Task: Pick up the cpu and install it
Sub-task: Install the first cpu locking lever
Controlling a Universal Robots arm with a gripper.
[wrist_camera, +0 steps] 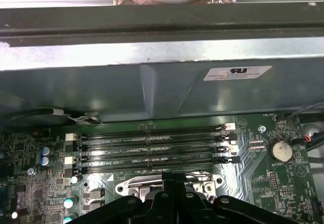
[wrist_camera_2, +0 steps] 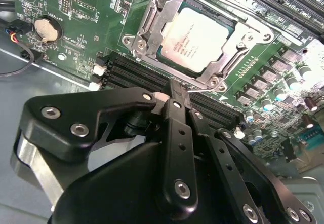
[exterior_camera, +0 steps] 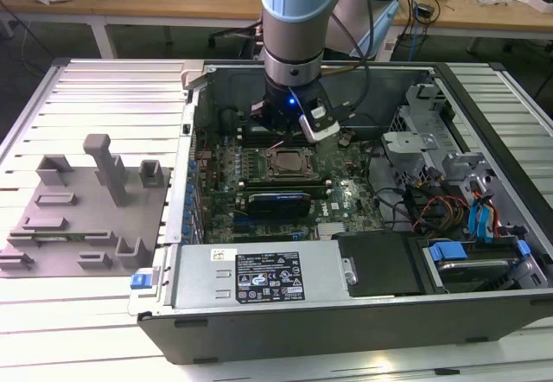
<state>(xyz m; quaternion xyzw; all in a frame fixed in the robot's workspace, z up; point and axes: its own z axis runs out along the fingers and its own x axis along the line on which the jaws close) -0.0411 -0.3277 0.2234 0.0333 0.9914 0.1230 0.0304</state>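
black gripper (wrist_camera_2: pixel 174 88) hangs low over the green board (wrist_camera_2: pixel 76 1) inside the big computer case (exterior_camera: pixel 346 313). its two fingers look pressed together at the tips, and i see nothing held between them. it is just beside the socket frame (wrist_camera_2: pixel 152 19), above the long dark memory slots (wrist_camera: pixel 152 148).

the cpu (wrist_camera_2: pixel 197 39) is the small flat square with the silvery white top. in the second wrist view it lies flat inside the socket frame, and the shiny metal rim goes all around it. so it looks like the cpu is sitting in its place. the gripper is near it but not touching it. i cannot tell if the frame is locked down.

a round coin battery (wrist_camera_2: pixel 46 29) sits on the board, well apart from the cpu. the grey blocks (exterior_camera: pixel 86 200) are outside the case, on the exterior view's left. the robot arm (exterior_camera: pixel 294 19) comes down from above.

i think the cpu is very light, thin and stiff. its top looks smooth, so it may slip. its flat faces are probably easy to hurt. i think the best way to hold it is by two edges across from each other, kept level, with a soft squeeze.
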